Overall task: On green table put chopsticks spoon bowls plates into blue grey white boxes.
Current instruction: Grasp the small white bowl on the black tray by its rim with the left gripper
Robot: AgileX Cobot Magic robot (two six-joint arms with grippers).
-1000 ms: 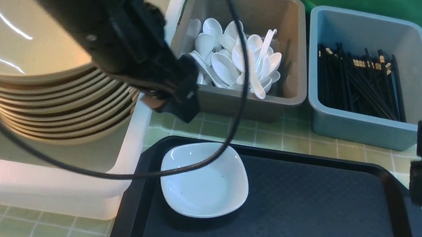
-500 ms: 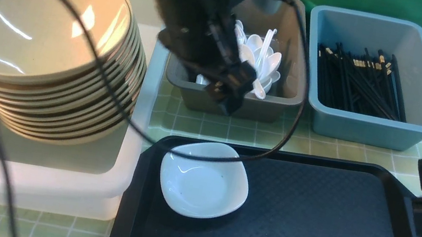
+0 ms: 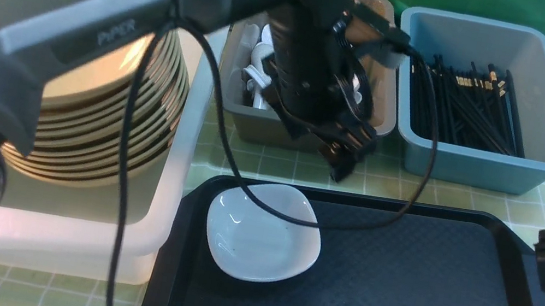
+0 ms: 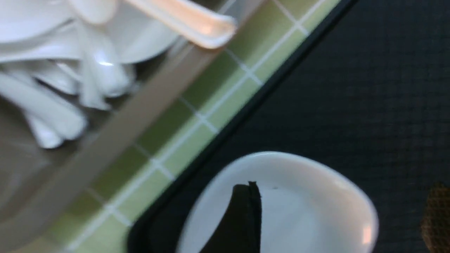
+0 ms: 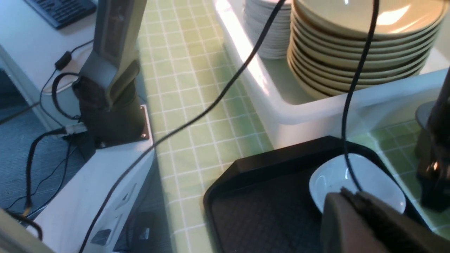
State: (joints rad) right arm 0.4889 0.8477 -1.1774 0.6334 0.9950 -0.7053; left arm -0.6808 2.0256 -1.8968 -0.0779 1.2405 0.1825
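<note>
The left gripper (image 3: 343, 159) hangs with its jaws wide apart and nothing in them. It is over the far edge of the black tray (image 3: 392, 295), just in front of the grey box (image 3: 276, 131). The small white plate (image 3: 263, 234) lies on the tray, a bit nearer the robot and to the left of the jaws. It is almost square, so no side is long. The right gripper (image 3: 542, 262) is squeezed tight on nothing at the tray's right edge, well apart from the plate. I think the left arm is nearer.
</note>
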